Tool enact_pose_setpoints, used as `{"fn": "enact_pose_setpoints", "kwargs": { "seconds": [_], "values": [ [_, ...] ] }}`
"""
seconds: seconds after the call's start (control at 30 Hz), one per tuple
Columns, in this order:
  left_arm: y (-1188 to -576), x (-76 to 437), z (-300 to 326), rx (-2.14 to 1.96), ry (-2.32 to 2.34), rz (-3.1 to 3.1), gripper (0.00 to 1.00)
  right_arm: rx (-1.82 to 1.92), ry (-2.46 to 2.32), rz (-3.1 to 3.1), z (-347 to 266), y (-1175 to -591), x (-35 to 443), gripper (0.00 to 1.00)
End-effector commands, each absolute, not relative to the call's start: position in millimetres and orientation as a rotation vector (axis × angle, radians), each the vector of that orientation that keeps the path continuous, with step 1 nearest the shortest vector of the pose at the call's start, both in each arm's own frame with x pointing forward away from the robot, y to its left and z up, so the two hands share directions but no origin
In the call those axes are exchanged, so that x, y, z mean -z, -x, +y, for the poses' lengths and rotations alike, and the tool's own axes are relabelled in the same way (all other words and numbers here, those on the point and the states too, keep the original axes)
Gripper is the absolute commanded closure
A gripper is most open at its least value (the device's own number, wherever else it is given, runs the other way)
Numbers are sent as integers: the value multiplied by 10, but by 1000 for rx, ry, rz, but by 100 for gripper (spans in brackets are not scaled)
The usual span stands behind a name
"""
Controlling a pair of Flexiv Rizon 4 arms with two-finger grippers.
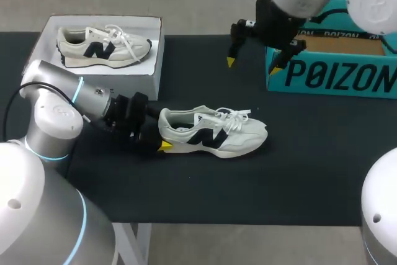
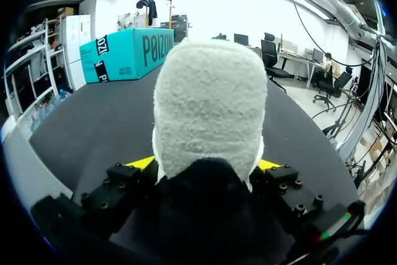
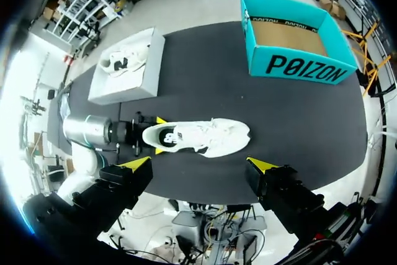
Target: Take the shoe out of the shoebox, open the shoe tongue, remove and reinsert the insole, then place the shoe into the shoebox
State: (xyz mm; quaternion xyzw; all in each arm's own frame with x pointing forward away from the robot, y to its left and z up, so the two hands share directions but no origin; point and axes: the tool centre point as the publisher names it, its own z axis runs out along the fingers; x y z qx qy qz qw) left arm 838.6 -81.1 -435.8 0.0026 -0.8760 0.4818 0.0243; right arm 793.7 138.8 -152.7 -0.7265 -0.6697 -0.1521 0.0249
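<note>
Left fingers (image 1: 165, 146) clamped on heel of shoe (image 1: 214, 131) lying on tabletop (image 1: 310, 172), right fingers (image 1: 231, 61) wide, empty, by teal box (image 1: 335, 79) | left wrist: I see heel pinched between both tips | right wrist: shoe below my spread tips

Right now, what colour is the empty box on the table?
The box is teal, brown inside; right wrist view shows it best.

Left gripper (image 1: 161, 132) clamped on shoe (image 1: 217, 134) heel; right gripper (image 1: 252, 65) raised, fingers apart.
</note>
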Motion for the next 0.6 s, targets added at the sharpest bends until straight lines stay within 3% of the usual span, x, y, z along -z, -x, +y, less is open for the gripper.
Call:
{"fn": "enact_pose_setpoints", "kwargs": {
  "seconds": [0.03, 0.4, 0.6],
  "values": [
    [-8403, 4409, -826, -1490, -8, -2712, 100, 415, 2244, -2057, 1498, -8045, 1673, 0],
    [-8403, 4409, -826, -1490, -8, -2712, 100, 415, 2244, -2057, 1498, -8045, 1673, 0],
    [-8403, 4409, -826, -1490, -8, -2712, 100, 357, 2584, -1875, 1804, -8089, 2082, 0]
  ]
}}
